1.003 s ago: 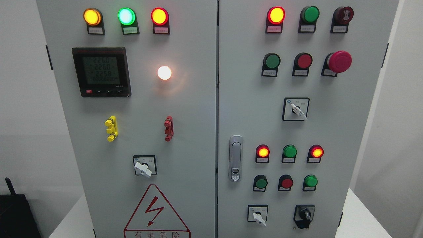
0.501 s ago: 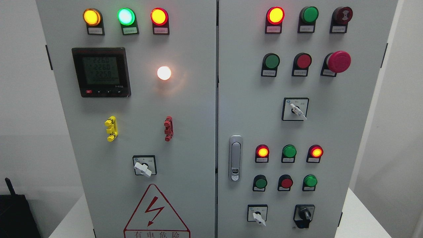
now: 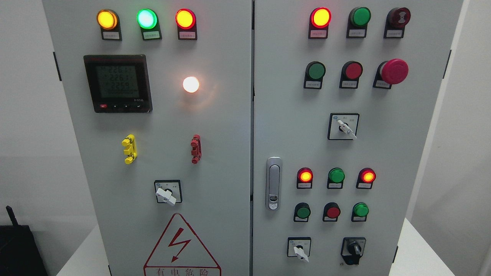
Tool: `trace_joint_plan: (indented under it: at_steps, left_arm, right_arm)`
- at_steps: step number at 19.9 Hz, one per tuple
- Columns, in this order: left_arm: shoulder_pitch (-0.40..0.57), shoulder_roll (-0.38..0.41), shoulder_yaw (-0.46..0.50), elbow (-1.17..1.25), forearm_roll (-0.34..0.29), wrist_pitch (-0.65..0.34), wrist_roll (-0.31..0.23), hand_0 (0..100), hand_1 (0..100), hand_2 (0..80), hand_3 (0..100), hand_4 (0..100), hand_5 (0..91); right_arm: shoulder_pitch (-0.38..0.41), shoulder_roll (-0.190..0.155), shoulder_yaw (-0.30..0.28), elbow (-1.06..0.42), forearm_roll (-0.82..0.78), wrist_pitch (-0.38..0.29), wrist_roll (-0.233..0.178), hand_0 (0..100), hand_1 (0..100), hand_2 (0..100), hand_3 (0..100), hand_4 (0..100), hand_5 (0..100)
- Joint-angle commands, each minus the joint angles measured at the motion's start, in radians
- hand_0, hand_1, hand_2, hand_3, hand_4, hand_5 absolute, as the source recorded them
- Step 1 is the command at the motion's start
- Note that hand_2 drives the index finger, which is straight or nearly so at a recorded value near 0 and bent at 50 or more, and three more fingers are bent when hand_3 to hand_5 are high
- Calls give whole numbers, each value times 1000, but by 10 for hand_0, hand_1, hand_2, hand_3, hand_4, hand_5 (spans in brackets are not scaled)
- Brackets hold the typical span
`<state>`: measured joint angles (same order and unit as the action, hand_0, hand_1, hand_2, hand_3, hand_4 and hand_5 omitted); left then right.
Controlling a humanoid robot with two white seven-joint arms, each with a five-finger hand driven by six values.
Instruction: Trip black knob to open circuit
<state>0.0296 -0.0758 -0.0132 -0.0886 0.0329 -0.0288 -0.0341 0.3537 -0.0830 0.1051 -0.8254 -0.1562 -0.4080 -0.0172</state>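
Neither hand shows in the head view, so how the fingers are held cannot be told, and with no fingers to measure from, places are given against the panel itself.

Nearest, the grey cabinet runs off the bottom edge. A black box with a short antenna (image 3: 17,245) sits at the lower left, beside the cabinet.

On the right door, the black knob (image 3: 353,250) sits in the lowest row, at the right end, with a white-handled selector switch (image 3: 300,250) just to its left (its handle points down and to the right). Nothing touches the knob. Above it come three round buttons, green, red, green (image 3: 332,211), then three lamps, of which the outer two glow red (image 3: 305,176). A silver door latch (image 3: 273,183) stands upright near the seam between the doors.

Higher on the same door is another selector switch (image 3: 343,125), then a green button, a red button and a red mushroom button (image 3: 393,71). The top row has a lit red lamp (image 3: 320,17).

On the left door, a red warning triangle (image 3: 180,245) lies lowest, a third selector switch (image 3: 168,191) above it, then a yellow clip (image 3: 129,148) and a red clip (image 3: 196,148). Farther up are a digital meter (image 3: 117,83), a glowing white lamp (image 3: 191,84), and yellow, green and red lamps (image 3: 146,18) at the top.
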Motion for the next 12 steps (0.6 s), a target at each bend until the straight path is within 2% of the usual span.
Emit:
trace_joint_plan:
  at_steps: [1, 3, 7, 10, 12]
  left_arm:
    - [0, -1, 1, 1, 2, 1, 0, 120, 389, 0, 0, 0, 0]
    - [0, -1, 1, 1, 2, 1, 0, 120, 389, 0, 0, 0, 0]
    - [0, -1, 1, 1, 2, 1, 0, 120, 389, 0, 0, 0, 0]
    - [0, -1, 1, 1, 2, 1, 0, 120, 389, 0, 0, 0, 0]
    - [0, -1, 1, 1, 2, 1, 0, 120, 389, 0, 0, 0, 0]
  right_arm:
    - [4, -17, 31, -50, -5, -52, -35, 135, 550, 0, 780, 489, 114]
    - [2, -30, 39, -75, -5, -78, -58, 154, 583, 0, 805, 519, 147]
    - [2, -52, 38, -141, -19, -83, -70, 195, 652, 0, 848, 602, 260]
    - [2, -66, 42, -204, -54, -92, -115, 219, 686, 0, 861, 642, 303]
    - [2, -77, 42, -250, -54, -92, -127, 235, 698, 0, 878, 679, 358]
